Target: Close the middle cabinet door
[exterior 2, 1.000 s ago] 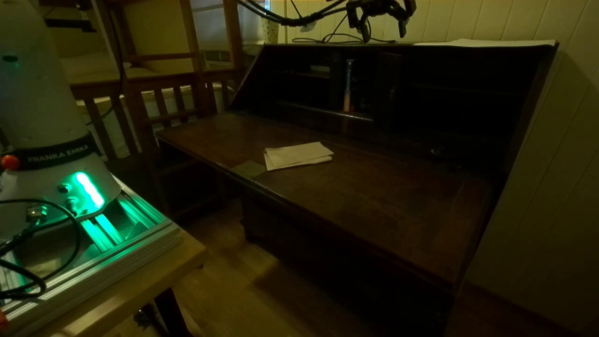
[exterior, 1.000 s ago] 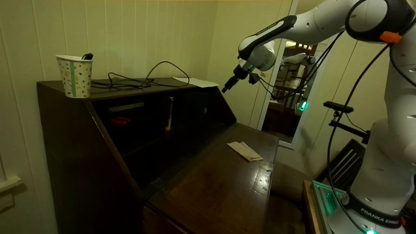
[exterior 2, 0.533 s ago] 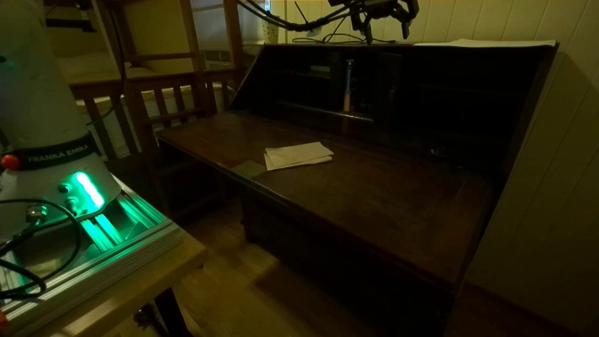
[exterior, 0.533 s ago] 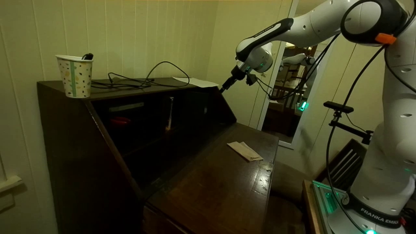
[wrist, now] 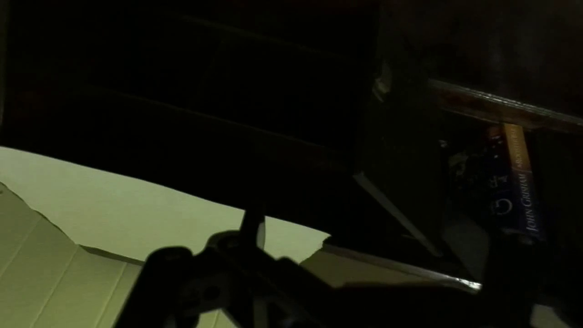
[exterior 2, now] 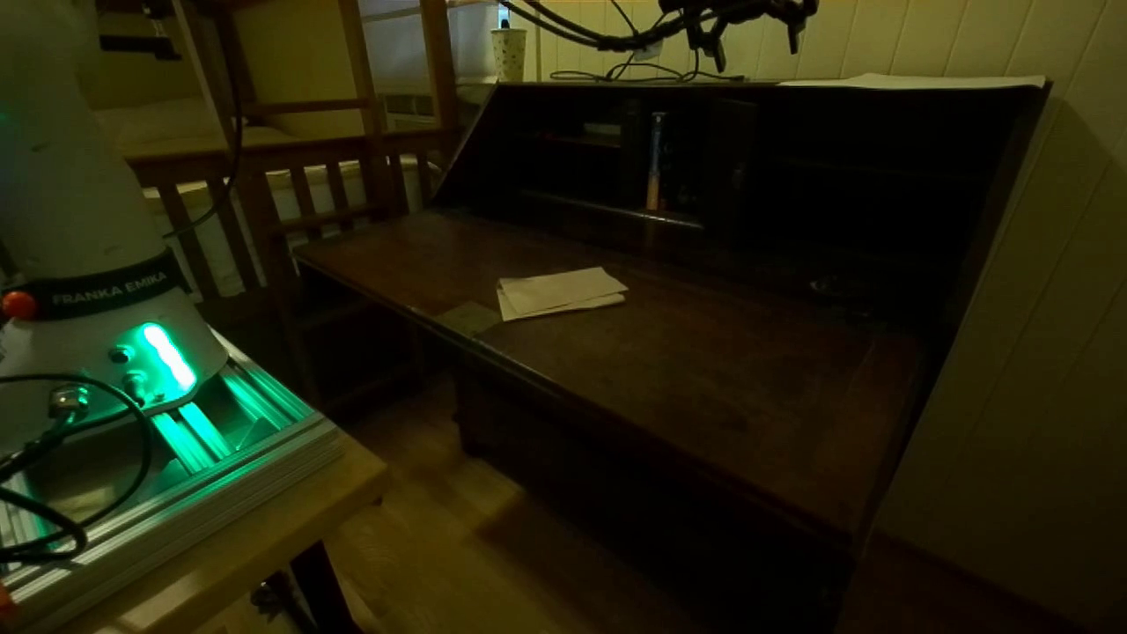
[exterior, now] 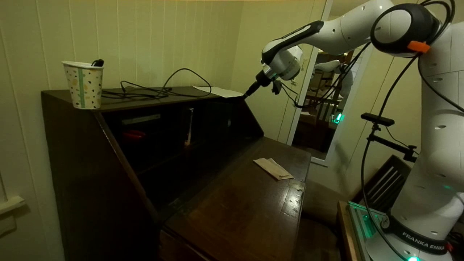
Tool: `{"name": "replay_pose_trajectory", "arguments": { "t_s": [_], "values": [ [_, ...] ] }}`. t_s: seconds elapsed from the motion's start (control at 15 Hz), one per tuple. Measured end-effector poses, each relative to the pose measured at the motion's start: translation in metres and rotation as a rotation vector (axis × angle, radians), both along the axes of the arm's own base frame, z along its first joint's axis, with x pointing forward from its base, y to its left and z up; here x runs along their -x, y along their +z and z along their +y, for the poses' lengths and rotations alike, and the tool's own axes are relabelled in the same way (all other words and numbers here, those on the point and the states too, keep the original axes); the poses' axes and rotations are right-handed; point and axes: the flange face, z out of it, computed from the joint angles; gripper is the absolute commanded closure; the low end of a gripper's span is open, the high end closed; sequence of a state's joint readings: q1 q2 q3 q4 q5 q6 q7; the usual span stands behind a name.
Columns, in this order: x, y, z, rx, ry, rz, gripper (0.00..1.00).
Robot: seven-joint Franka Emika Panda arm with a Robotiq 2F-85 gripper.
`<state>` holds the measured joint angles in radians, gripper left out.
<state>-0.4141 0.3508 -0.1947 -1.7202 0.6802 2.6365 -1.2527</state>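
Observation:
The middle cabinet door [exterior 2: 731, 167] is a narrow dark upright panel that stands open beside the book's compartment. It shows dimly in an exterior view [exterior: 219, 114] with a small knob. In the wrist view the door [wrist: 403, 159] has a thin pale edge and stands out from its compartment. My gripper [exterior 2: 757, 53] is open and empty, above the top front edge of the desk [exterior 2: 616, 343] and above the door. It also shows from the side [exterior: 245, 96], near the top's far corner. In the wrist view one finger [wrist: 252, 230] shows against pale paper; the other side is very dark.
A book [exterior 2: 655, 160] stands in the middle compartment. White paper [exterior: 219, 91], black cables [exterior: 159, 92] and a patterned cup [exterior: 83, 85] are on the desk top. Folded paper [exterior 2: 561, 293] lies on the lowered writing flap. A red object [exterior: 133, 135] is on a shelf.
My gripper has moved a little up and, in an exterior view, to the right along the desk's top edge. The arm has bent forward. The door has not visibly moved.

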Motion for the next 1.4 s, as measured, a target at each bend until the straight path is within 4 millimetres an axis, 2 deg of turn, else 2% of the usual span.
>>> {"name": "replay_pose_trajectory", "arguments": {
  "t_s": [0.33, 0.73, 1.07, 1.4],
  "values": [
    [-0.027, -0.008, -0.006, -0.045, 0.11, -0.02, 0.0],
    [-0.021, -0.038, -0.031, -0.086, 0.038, 0.015, 0.0],
    [-0.025, -0.042, -0.026, -0.087, 0.061, 0.021, 0.0],
    [-0.038, -0.064, -0.019, -0.109, 0.083, 0.039, 0.0]
  ]
}}
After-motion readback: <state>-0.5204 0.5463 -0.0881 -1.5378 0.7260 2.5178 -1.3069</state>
